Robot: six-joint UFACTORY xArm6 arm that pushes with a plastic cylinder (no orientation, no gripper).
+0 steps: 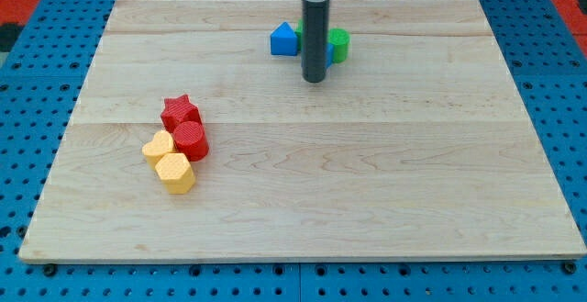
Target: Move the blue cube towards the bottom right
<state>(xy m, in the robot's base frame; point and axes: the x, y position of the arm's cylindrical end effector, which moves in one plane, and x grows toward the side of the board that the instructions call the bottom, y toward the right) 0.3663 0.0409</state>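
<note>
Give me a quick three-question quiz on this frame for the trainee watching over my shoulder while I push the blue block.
1. True or false: my tip sits at the view's bottom edge of the blue and green cluster.
2. Which blocks form the group at the view's left? A) two red, two yellow B) two blue, two green C) one red, three yellow
3. Fill in: the green block shows on the view's ____ side of the rod.

Key:
1. True; the blue block shows right of the rod.
2. A: red star, red cylinder, yellow blocks and.
3. right
</note>
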